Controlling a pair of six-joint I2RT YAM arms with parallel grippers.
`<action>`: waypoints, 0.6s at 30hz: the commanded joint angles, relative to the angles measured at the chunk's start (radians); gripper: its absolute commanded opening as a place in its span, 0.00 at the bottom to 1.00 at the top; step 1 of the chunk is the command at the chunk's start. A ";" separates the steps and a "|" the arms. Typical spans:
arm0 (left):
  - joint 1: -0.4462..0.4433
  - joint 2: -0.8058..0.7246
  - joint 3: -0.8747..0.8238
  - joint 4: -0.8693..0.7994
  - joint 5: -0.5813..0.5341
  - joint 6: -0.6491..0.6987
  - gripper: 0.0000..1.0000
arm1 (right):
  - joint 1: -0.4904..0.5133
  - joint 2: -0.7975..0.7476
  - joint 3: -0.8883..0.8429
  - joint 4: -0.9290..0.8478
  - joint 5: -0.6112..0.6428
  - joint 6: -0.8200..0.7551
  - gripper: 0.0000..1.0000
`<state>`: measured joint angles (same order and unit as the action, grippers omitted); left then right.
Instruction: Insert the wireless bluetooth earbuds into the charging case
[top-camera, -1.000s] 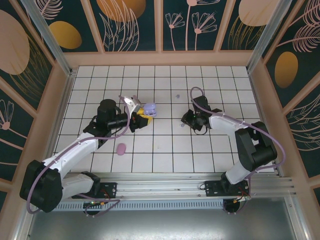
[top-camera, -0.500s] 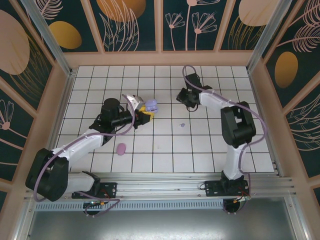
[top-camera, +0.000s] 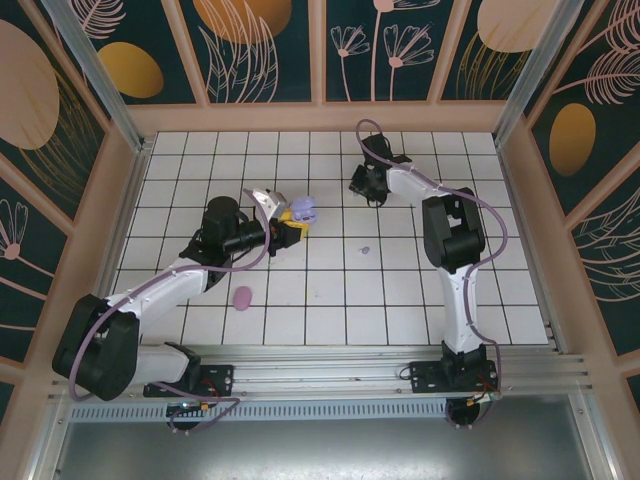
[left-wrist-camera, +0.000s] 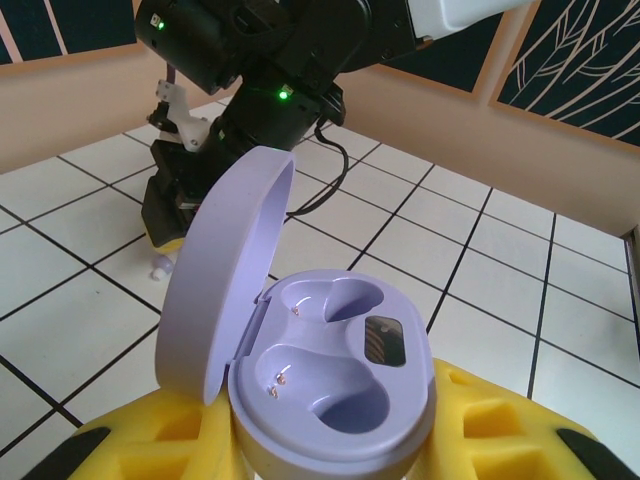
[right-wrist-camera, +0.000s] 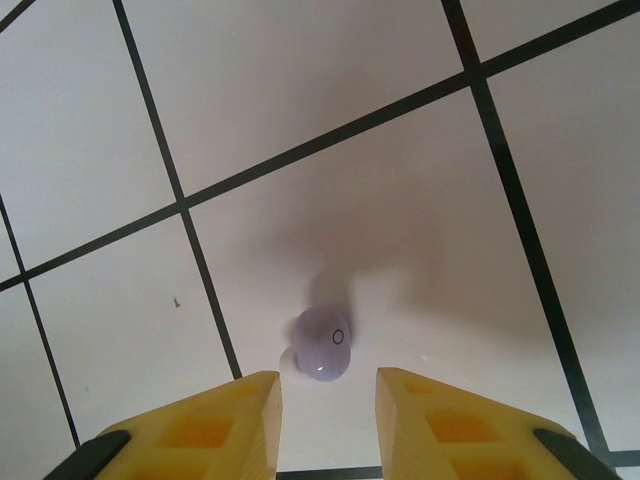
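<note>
My left gripper (left-wrist-camera: 330, 445) is shut on the open lavender charging case (left-wrist-camera: 335, 375), which it holds off the floor; the lid stands up and both wells are empty. The case (top-camera: 303, 212) and the left gripper (top-camera: 288, 226) sit left of centre in the top view. My right gripper (right-wrist-camera: 328, 405) is open, low over the tiles, with a lavender earbud (right-wrist-camera: 325, 345) lying just ahead of the gap between its yellow fingertips. The right gripper (top-camera: 358, 186) is at the back of the floor. A second lavender earbud (top-camera: 365, 250) lies loose mid-floor.
A pinkish oval case (top-camera: 242, 296) lies on the tiles near the left arm. The right arm's black wrist (left-wrist-camera: 270, 90) stands close behind the held case's lid. Wooden walls (top-camera: 320, 118) ring the white tiled floor.
My right arm has swung from the middle of the floor toward the back and now hovers over the far earbud. The left arm and its case shifted only slightly.
</note>
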<state>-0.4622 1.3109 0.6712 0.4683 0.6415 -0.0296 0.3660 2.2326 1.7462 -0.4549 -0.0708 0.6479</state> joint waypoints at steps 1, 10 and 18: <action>-0.004 0.014 -0.003 0.034 0.004 0.017 0.00 | -0.005 0.032 0.043 -0.040 0.030 -0.036 0.31; -0.004 0.036 -0.001 0.041 0.005 0.017 0.00 | -0.003 0.076 0.071 -0.043 0.017 -0.083 0.31; -0.004 0.039 -0.005 0.032 0.000 0.022 0.00 | -0.001 0.109 0.084 -0.050 -0.006 -0.111 0.28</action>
<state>-0.4622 1.3457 0.6712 0.4686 0.6415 -0.0269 0.3664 2.3066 1.7988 -0.4725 -0.0719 0.5701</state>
